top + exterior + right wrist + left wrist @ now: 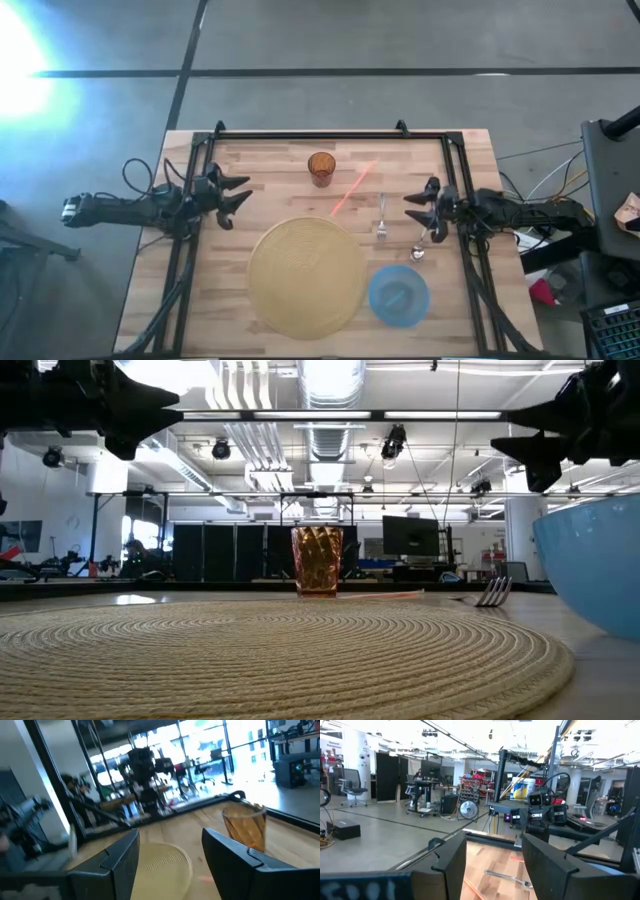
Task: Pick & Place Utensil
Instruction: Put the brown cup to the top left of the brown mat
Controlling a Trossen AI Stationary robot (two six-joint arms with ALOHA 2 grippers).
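Note:
A silver fork [381, 218] lies flat on the wooden table, tines toward the near edge; it also shows in the low view [493, 592] and between my left fingers [505, 877]. A silver spoon [420, 248] lies just right of it. My right gripper [410, 207] [505, 430] [170, 865] hangs open above the table, just right of the fork and over the spoon's handle end. My left gripper [243, 192] [150, 415] [492, 870] hangs open over the table's left side, pointing right. Neither touches anything.
A round woven placemat [305, 275] [270, 650] covers the near middle, with a blue bowl [399, 295] [595, 560] to its right. An amber cup [321, 167] [317, 560] [245, 827] stands near the far edge. A pink stick [353, 190] lies slantwise between cup and fork.

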